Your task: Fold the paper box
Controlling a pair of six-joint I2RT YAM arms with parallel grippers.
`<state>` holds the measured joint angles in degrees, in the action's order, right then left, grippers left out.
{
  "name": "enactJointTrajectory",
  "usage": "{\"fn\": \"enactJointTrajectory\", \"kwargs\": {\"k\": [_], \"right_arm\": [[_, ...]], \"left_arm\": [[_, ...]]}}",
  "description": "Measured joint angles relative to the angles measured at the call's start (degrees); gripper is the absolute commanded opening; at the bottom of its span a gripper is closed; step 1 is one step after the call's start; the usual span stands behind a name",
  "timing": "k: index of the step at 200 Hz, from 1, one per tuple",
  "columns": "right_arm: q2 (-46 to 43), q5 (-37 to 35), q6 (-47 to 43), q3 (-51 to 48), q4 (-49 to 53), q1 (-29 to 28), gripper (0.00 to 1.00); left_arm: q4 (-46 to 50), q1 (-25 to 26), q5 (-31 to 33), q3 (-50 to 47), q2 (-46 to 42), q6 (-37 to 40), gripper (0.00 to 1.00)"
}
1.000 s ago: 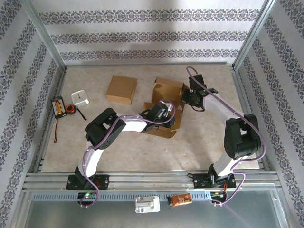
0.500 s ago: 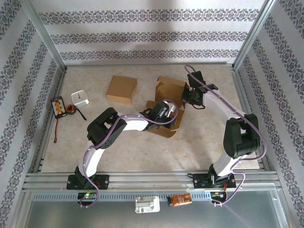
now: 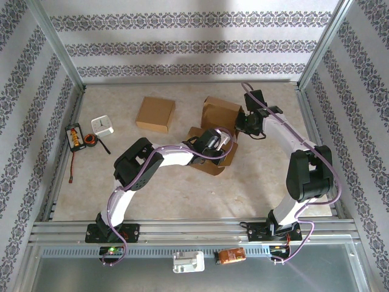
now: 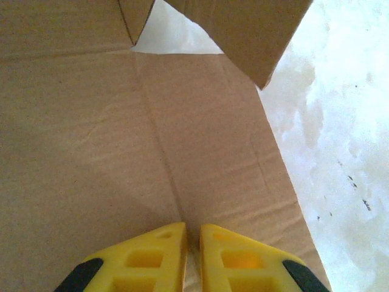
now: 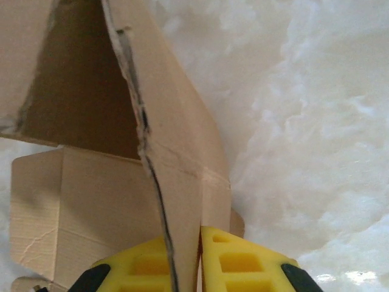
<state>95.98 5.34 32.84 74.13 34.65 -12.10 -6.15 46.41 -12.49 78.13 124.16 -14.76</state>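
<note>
Paper box (image 3: 217, 121): brown card, part-formed, standing on the table (image 3: 182, 188) right of centre and towards the far side. One flat flap lies spread on the table at its near side.

Right pincer (image 3: 239, 125): at the right side of the box. In the right wrist view the pincer (image 5: 185, 234) is closed on an upright card wall (image 5: 182, 158), whose torn-looking edge runs down between the two yellow fingers. The open hollow of the box lies to the left of that wall.

Left pincer (image 3: 225, 156): at the near side of the box, over the spread flap. In the left wrist view the pincer (image 4: 193, 234) has its yellow fingers drawn almost together, a thin gap between them, against a flat creased panel (image 4: 121, 134). Whether card sits in that gap cannot be told.

Also on the table: a closed brown box (image 3: 155, 114) left of the paper box, well apart from it, and a small white square item (image 3: 103, 125) near the left edge.
</note>
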Motion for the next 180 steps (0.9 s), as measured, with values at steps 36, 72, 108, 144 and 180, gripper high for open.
{"fn": "enactJointTrajectory", "kwargs": {"k": [36,72,108,144,180], "right_arm": [[0.3,0.2,2.0,-1.4,-1.9,-1.3,0.14],[0.3,-5.1,2.4,-6.1,-4.7,-4.0,0.14],[0.3,-8.5,2.4,-8.7,-8.3,-4.3,0.14],[0.3,-9.9,2.3,-9.1,-10.2,-4.3,0.14],[0.3,-10.5,2.2,-9.1,-10.5,-4.3,0.14]], "left_arm": [[-0.3,0.0,-0.1,0.0,0.0,-0.5,0.16],[-7.9,0.0,-2.3,-3.5,0.0,-4.1,0.23],[-13.3,-0.4,-3.5,-8.2,-2.3,-7.7,0.32],[-13.4,-1.5,-3.4,-14.4,-9.8,-10.6,0.32],[-12.8,-4.2,-0.1,-18.8,-23.7,-14.7,0.35]]}}
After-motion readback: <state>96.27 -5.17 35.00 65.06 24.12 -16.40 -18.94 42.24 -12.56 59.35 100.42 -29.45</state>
